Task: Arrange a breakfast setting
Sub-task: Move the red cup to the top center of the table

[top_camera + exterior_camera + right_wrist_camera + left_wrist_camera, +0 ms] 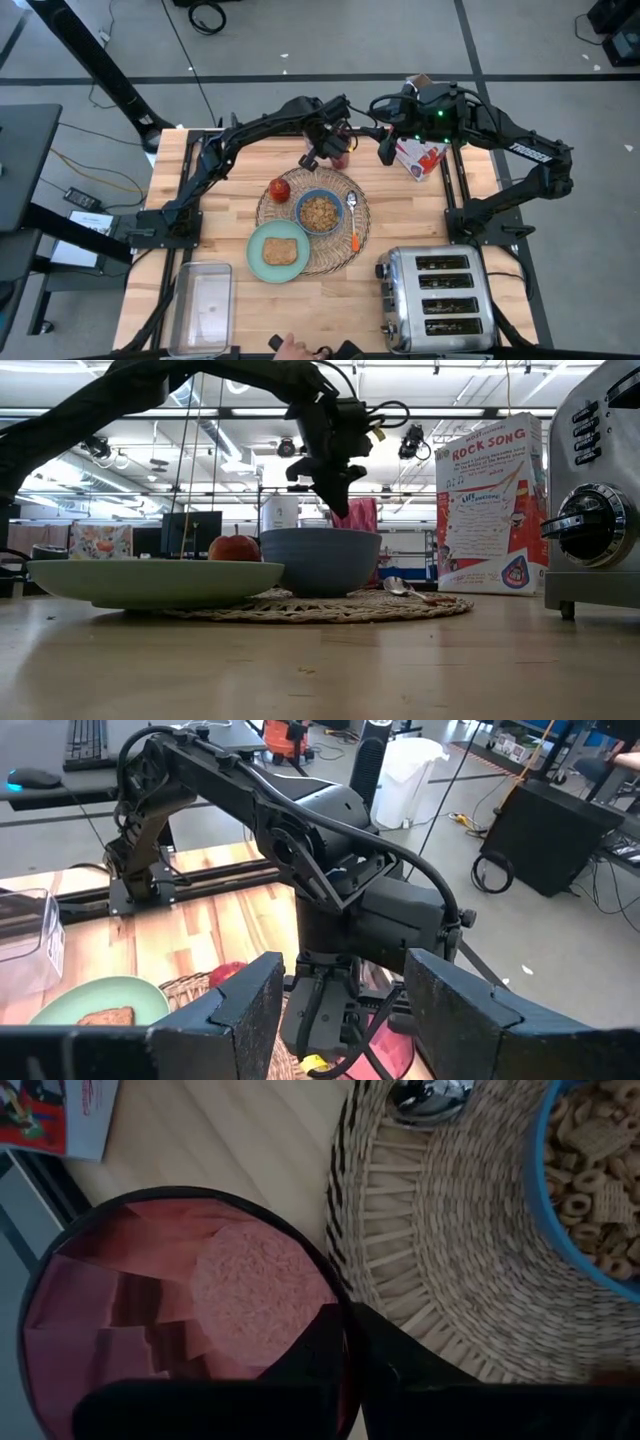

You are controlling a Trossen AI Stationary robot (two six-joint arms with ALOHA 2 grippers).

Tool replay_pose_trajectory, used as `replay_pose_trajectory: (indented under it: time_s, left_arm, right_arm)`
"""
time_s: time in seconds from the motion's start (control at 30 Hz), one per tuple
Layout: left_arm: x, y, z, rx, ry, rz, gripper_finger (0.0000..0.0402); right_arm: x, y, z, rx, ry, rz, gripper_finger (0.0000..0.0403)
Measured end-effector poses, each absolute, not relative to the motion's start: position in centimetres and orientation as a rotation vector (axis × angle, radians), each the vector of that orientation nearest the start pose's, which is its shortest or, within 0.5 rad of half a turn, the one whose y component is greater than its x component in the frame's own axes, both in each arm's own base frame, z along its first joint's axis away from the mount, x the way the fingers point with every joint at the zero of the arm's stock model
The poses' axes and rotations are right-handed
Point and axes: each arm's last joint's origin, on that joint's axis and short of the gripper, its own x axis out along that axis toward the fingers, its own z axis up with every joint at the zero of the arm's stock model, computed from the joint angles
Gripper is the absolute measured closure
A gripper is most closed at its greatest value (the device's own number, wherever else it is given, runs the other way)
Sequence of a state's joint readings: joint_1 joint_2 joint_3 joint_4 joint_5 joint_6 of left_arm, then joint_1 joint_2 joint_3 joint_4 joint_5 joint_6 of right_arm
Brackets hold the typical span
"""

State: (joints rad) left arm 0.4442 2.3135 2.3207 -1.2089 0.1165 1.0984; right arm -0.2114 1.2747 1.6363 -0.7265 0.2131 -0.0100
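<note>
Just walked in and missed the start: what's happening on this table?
A breakfast setting is being laid out. The left gripper is shut on the rim of a red-tinted glass at the far edge of the woven placemat. The mat already carries a cereal bowl, apple, spoon and a green plate with toast. The right gripper hangs open by the cereal box.

high: overhead, facing down | low: tabletop level | both share placemat (pixel 312 215) | wrists: close
</note>
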Motion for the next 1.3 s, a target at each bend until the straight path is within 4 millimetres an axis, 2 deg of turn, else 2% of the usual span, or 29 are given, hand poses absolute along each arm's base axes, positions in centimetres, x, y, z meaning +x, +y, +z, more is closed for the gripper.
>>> replay_pose_trajectory:
  time_s: [1.1,1.3]
  left_arm:
    - [43.4,20.8,27.1,0.620,1.166,-0.282,0.0368]
    - [43.6,20.9,25.9,0.624,1.159,-0.291,0.0368]
  right_arm:
    - [23.6,-5.6,47.0,0.004,0.312,-0.389,0.0188]
    - [23.6,-5.6,47.0,0.002,0.312,-0.389,0.0188]
